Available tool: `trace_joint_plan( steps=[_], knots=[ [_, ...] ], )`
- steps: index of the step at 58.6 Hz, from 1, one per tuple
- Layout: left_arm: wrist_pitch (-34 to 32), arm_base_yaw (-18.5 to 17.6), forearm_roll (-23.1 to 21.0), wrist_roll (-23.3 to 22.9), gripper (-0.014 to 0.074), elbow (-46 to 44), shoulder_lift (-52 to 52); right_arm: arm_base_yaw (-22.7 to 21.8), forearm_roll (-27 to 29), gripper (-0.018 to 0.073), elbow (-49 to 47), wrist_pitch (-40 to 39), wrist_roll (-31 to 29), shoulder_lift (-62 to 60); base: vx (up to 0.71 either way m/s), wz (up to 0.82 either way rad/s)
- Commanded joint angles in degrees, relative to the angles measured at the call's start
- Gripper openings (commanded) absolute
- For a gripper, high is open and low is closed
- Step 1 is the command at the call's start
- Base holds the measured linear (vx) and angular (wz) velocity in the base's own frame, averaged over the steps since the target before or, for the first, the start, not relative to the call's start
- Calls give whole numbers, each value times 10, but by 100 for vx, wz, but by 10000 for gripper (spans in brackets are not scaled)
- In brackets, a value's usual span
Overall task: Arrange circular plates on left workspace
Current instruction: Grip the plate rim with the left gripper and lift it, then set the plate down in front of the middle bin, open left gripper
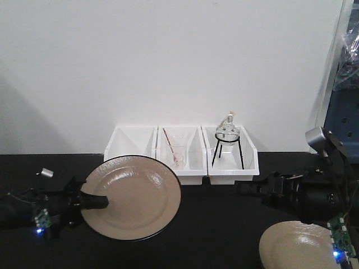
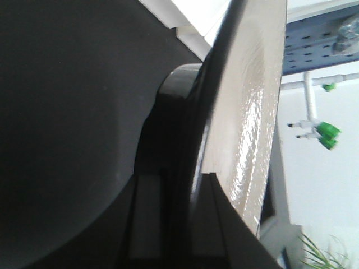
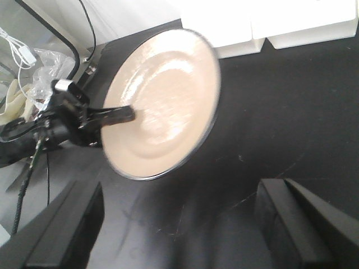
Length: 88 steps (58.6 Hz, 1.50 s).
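Observation:
My left gripper [image 1: 98,202] is shut on the left rim of one circular plate [image 1: 140,196], beige on top with a black rim. It holds the plate tilted up off the black benchtop [image 1: 224,224], in front of the white bins. In the left wrist view the fingers [image 2: 216,193] clamp the plate's edge [image 2: 252,112]. The right wrist view shows this plate [image 3: 168,101] with the left gripper [image 3: 120,115] on it. My right gripper [image 1: 244,188] is open and empty over the bench at the right, jaws wide apart [image 3: 179,193]. The second plate [image 1: 297,246] lies flat at the bottom right.
Three white bins stand along the back wall: an empty one [image 1: 130,147], one with a glass beaker and red rod [image 1: 180,151], one with a glass flask on a black tripod [image 1: 230,140]. A small metal piece [image 1: 46,173] of my left arm shows at the far left.

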Motion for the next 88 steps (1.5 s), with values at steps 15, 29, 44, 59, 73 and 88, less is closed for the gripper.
trace_joint_plan(
  steps=[15, 29, 44, 59, 73, 88],
  knots=[
    [-5, -94, -67, -80, -1, -142, 71, -2, 27, 594, -20, 2, -14, -17, 0, 0],
    [-52, -118, -68, -93, -1, -167, 114, -2, 27, 594, -20, 2, -15, -17, 0, 0],
    [-80, -128, -78, -93, 6, -167, 134, -2, 26, 594, -20, -11, -17, -17, 0, 0],
    [-70, -128, -75, -86, 172, -167, 138, -2, 26, 594, -20, -12, -30, -17, 0, 0],
    [-66, -126, -51, -45, 469, -167, 138, -2, 25, 594, -20, -11, -31, -17, 0, 0],
    [-61, -94, 32, -45, 572, -167, 138, -2, 13, 594, -20, -11, -32, -17, 0, 0]
  ],
)
